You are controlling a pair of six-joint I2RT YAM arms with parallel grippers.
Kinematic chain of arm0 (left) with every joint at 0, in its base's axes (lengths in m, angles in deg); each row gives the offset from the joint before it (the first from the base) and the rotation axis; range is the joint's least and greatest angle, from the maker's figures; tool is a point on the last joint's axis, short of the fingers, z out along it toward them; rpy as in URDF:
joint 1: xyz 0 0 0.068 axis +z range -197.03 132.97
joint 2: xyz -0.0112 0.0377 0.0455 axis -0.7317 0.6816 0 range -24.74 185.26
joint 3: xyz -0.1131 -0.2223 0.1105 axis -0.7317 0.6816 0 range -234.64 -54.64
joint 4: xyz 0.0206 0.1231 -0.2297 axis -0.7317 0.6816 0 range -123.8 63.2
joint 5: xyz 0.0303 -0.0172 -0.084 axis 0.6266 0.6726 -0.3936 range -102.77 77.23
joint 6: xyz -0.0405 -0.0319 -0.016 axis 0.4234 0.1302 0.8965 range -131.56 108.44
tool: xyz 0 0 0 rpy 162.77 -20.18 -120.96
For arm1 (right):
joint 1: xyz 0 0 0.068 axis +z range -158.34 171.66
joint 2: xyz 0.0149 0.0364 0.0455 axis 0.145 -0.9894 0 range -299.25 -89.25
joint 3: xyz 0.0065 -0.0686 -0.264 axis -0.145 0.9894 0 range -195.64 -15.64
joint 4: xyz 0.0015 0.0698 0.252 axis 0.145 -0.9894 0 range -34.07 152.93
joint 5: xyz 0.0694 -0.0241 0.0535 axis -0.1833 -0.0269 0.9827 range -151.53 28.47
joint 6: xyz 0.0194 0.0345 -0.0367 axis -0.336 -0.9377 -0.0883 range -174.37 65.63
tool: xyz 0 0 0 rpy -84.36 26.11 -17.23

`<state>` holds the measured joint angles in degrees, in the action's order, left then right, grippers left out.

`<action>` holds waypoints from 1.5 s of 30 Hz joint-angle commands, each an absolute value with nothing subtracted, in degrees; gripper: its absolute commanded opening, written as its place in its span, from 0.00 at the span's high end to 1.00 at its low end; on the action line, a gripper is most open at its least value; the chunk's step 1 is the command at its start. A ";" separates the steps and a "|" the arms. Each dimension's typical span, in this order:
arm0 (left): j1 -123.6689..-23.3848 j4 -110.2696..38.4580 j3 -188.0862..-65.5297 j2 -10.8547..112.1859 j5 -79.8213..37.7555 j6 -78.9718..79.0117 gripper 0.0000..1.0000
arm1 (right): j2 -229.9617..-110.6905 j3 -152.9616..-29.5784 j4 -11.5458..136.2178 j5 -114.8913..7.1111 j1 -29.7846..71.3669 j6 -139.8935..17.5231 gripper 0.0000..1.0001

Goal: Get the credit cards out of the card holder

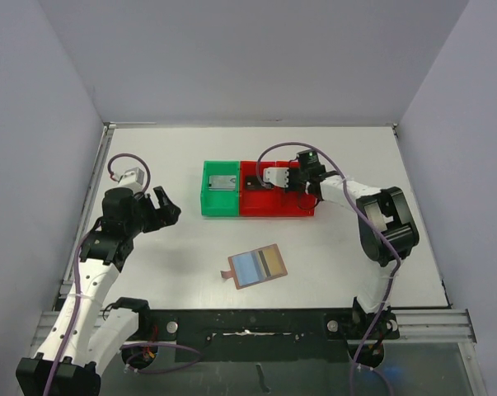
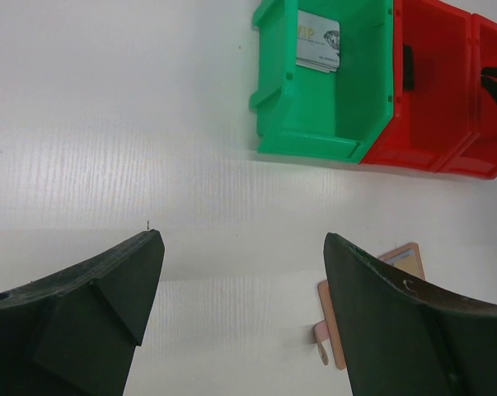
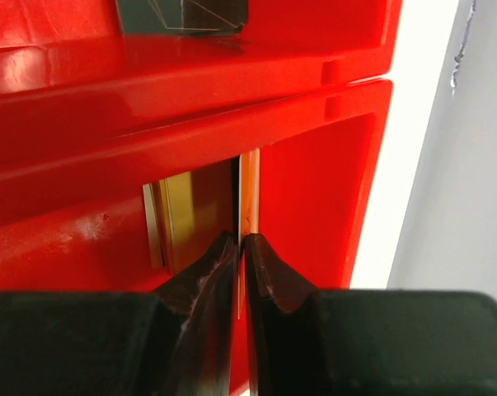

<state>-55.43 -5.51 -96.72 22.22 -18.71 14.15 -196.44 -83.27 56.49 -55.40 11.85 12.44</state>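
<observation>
While the right gripper (image 3: 241, 247) reaches down inside the red bin (image 3: 314, 190), its two black fingertips (image 3: 264, 264) are pressed almost together on a thin card (image 3: 249, 177) that stands edge-on between them. A gold-coloured card (image 3: 170, 223) leans against the bin wall just to one side of that pinch. From above, this gripper (image 1: 291, 183) sits over the red bin (image 1: 269, 206), with the green bin (image 1: 219, 208) touching the red one on its far side from the arm. The left gripper (image 1: 161, 206) hangs above the white worktop (image 1: 190, 264) with its fingers spread wide and nothing between them. In its own wrist view the gap of the left gripper (image 2: 244, 241) frames mostly bare worktop (image 2: 149, 124). Ahead of it stands the green bin (image 2: 322, 91), holding a pale printed card (image 2: 318, 41), and the red bin (image 2: 433, 82) lies beyond that. The card holder (image 1: 258, 266) lies opened flat on the worktop, blue lining up, apart from both grippers, on the near side of the bins, roughly midway between the two arms. In the left wrist view, a corner of the card holder (image 2: 400, 257) peeks out just behind the left gripper's right-hand finger (image 2: 413, 322).
</observation>
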 commanded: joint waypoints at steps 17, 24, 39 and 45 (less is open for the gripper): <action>-54.76 -9.18 -97.22 23.25 -20.89 12.87 0.20 | -196.47 -85.52 57.32 -55.31 10.79 10.66 0.54; -54.76 -9.15 -97.15 23.31 -21.06 12.87 0.20 | -196.63 -86.95 55.96 -55.87 10.48 10.21 0.49; -54.76 -9.04 -97.12 24.44 -21.50 12.79 0.20 | -199.62 -92.90 48.08 -52.99 9.48 9.80 0.41; -54.74 -8.84 -97.11 24.96 -21.48 12.79 0.20 | -200.05 -94.28 46.61 -52.14 9.34 9.11 0.40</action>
